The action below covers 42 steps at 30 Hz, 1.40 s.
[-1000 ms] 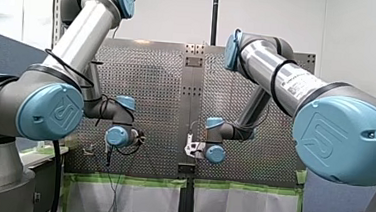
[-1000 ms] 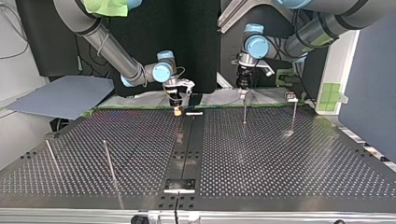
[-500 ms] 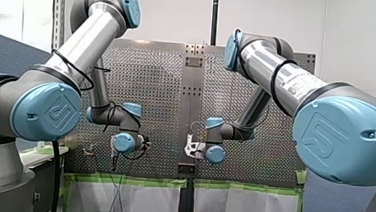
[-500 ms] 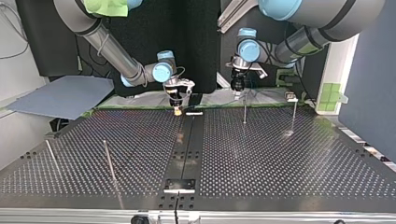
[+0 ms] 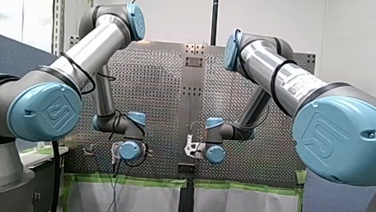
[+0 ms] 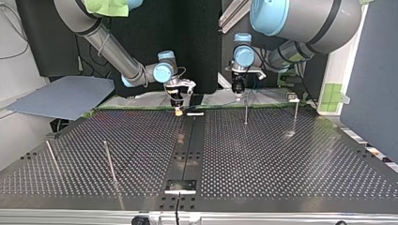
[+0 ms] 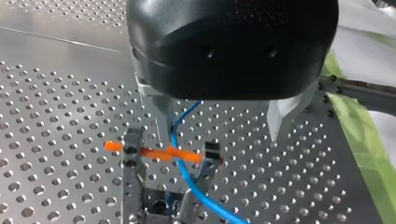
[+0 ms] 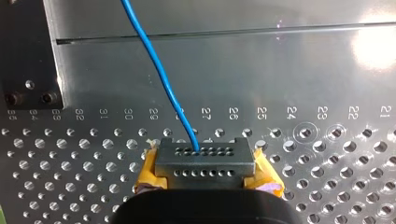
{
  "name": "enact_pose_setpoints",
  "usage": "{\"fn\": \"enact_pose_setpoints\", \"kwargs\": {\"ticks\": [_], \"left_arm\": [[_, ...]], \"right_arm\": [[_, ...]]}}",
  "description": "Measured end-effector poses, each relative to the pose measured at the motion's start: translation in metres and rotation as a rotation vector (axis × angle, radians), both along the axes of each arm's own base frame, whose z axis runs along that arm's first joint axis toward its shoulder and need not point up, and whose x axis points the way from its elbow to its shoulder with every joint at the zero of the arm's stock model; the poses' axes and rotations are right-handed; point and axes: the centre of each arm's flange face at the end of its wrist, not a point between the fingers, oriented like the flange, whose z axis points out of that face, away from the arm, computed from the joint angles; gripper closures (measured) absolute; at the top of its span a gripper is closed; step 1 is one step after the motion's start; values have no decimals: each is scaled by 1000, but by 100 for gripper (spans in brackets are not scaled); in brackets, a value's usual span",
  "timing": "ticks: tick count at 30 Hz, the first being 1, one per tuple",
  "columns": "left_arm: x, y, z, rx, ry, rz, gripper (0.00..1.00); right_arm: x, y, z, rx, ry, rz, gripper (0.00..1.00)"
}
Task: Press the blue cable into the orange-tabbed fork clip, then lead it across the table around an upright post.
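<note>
Shifted centreward: left arm (image 6: 291, 47); four posts (image 6: 245, 112); one each: blue cable (image 7: 187, 172), clip (image 7: 132, 163), connector (image 8: 204, 161).

Upper middle of the top view: your left black gripper (image 6: 239, 96) spread, your right yellow-padded gripper (image 6: 178, 111) clamping a grey perforated block (image 8: 205, 161).

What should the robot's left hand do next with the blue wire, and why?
Probably close my left gripper on the blue cable beside the orange-tabbed fork clip, which already holds it. The cable seems to run under the clip's orange bar, seated between the prongs, and the gripper's metal fingers stand open, not gripping it. My right gripper grips the grey connector block at the cable's end.
</note>
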Motion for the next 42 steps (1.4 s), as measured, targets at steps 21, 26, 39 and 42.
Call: {"fn": "enact_pose_setpoints", "kwargs": {"ticks": [21,26,39,42], "left_arm": [[31,-13,17,5,-28,17,0],[32,-13,18,9,-28,23,0],[33,-16,18,2,-23,9,48],[33,-17,18,-3,-23,-2,70]], "right_arm": [[1,1,0,0,0,3,100],[1,1,0,0,0,3,100],[2,1,0,1,0,5,100],[2,2,0,0,0,6,100]]}}
